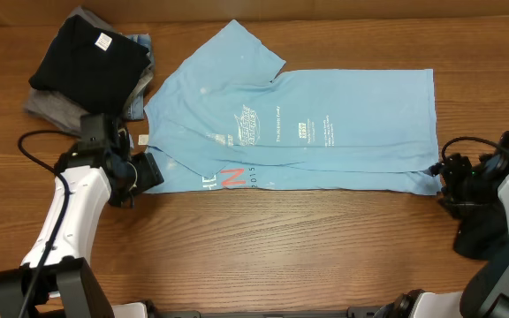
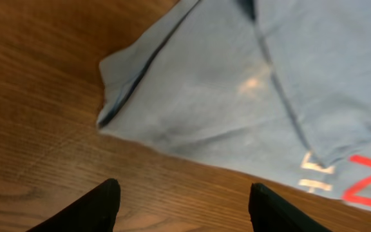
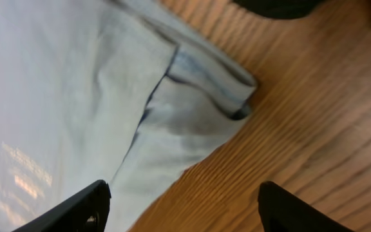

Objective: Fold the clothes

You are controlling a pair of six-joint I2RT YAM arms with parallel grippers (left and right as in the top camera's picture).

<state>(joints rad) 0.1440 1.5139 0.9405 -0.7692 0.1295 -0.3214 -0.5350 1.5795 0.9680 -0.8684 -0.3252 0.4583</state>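
The black two-finger left gripper [image 2: 184, 193] hangs low over bare wood, fingers spread and nothing between them, just short of the collar-end corner of the soft sky-blue cotton T-shirt [image 1: 325, 124]. At the other end the black right gripper [image 3: 184, 193] is likewise spread and empty, beside the doubled hem corner. The shirt lies flat across the middle of the brown wooden table [image 1: 281, 256], white print and a red letter showing, its near long edge looking turned over in layers and one sleeve jutting toward the far side. Further off, at the far left corner, a folded black T-shirt [image 1: 91, 53] sits on a grey garment [image 1: 47, 106]. I'd judge one lengthwise fold is laid down and both arms are between grasps; next, the left one needs to pinch the near collar-end corner, catching all layers cleanly.
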